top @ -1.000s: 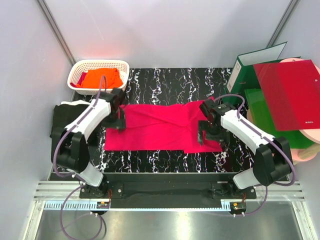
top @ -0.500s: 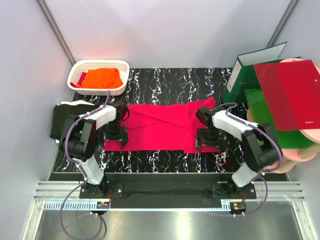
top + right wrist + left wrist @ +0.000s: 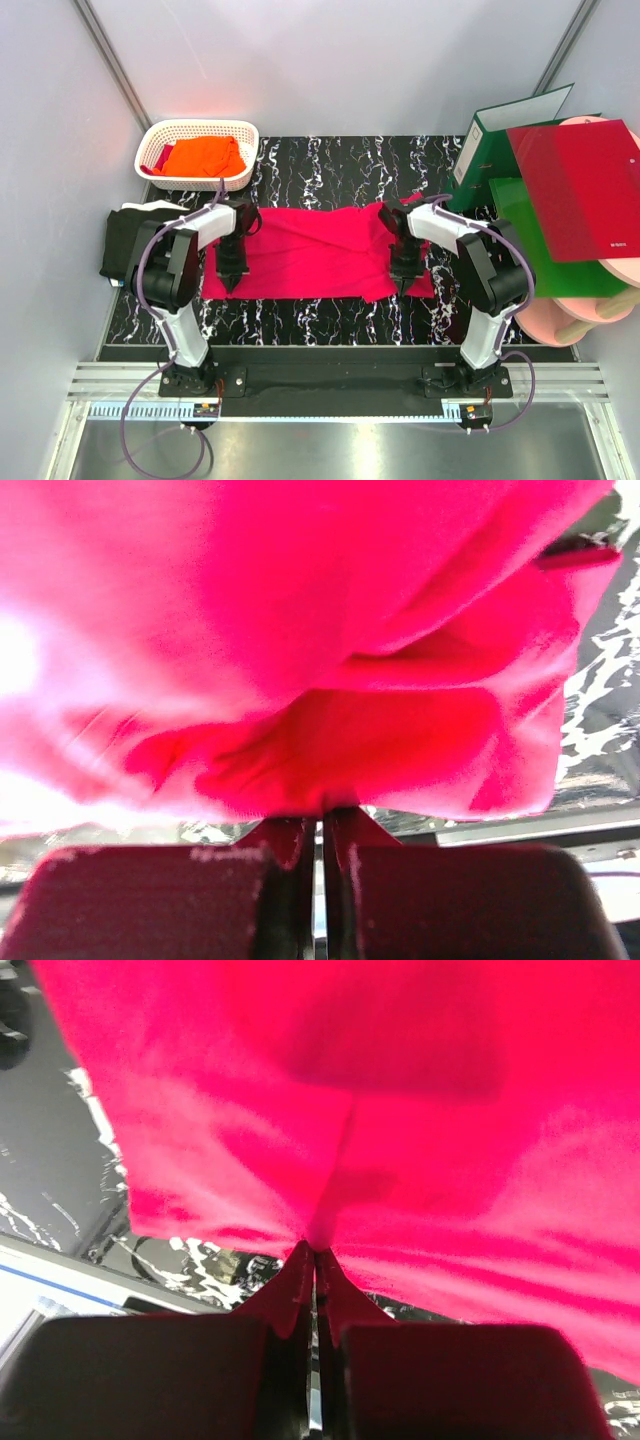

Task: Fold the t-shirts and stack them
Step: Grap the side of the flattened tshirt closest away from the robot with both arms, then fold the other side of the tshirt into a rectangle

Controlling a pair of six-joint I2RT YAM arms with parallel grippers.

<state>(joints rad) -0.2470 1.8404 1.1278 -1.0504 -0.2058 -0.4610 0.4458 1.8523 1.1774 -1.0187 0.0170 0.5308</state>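
Note:
The crimson-pink t-shirt (image 3: 310, 255) lies spread across the middle of the black marbled table. My left gripper (image 3: 228, 274) is shut on the shirt's near-left edge. The left wrist view shows that cloth (image 3: 400, 1110) pinched between the left gripper's (image 3: 315, 1252) tips, puckering upward. My right gripper (image 3: 405, 276) is shut on the near-right edge. In the right wrist view the bunched cloth (image 3: 300, 630) hangs from the right gripper's (image 3: 322, 815) closed tips. An orange t-shirt (image 3: 202, 155) sits in the basket. A black t-shirt (image 3: 125, 242) lies at the table's left edge.
The white lattice basket (image 3: 200, 125) stands at the back left. A green binder (image 3: 500, 135), a glossy red folder (image 3: 580, 185) and pink discs (image 3: 560, 320) crowd the right side. Grey walls close in on the left and the back.
Both grippers came down to the pink shirt's near edge and went from open to shut on it. The shirt's right side has been drawn inward and bunched.

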